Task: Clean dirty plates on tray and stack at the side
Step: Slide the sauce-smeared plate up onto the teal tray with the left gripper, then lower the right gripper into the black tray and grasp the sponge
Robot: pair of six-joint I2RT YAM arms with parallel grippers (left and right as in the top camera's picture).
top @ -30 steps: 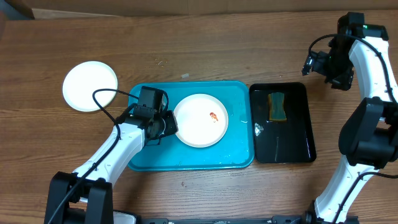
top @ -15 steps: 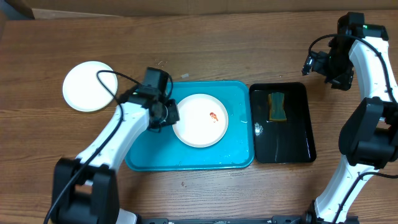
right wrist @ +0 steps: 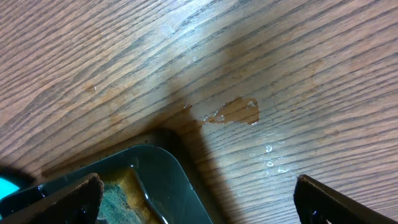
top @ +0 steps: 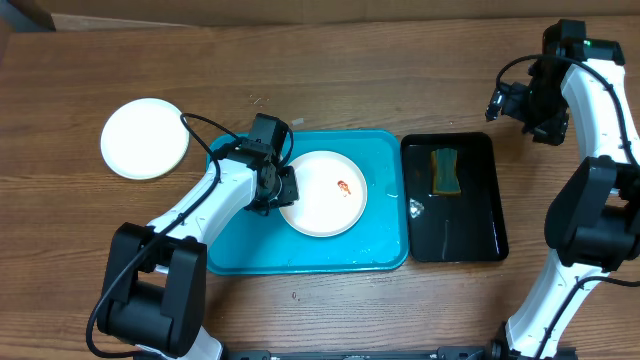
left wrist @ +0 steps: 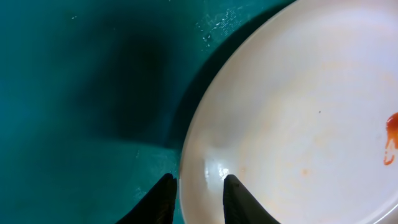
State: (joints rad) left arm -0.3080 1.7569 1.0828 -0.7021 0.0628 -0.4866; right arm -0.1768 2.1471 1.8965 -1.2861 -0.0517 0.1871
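Note:
A white plate [top: 322, 193] with a small red-orange smear [top: 344, 187] lies in the turquoise tray [top: 380, 250]. My left gripper [top: 283, 190] is at the plate's left rim. In the left wrist view its jaws [left wrist: 198, 198] are closed narrowly over the rim of the plate [left wrist: 298, 118], one finger [left wrist: 163, 200] on the tray side and one finger [left wrist: 237, 200] on the plate's inner face. A round white plate [top: 145, 138] lies on the table left of the tray; no pale yellow-green plate shows. My right gripper [top: 505, 103] is open and empty, above the table beyond the black tray.
A narrow black tray [top: 470, 235] right of the turquoise tray holds water and a green-yellow sponge [top: 445, 170]. The right wrist view shows the black tray's corner [right wrist: 168, 180], the sponge [right wrist: 118, 199] and water drops [right wrist: 233, 112] on the wood.
My left gripper has barely moved and still sits on the plate's left rim. The plate and the right arm have not moved.

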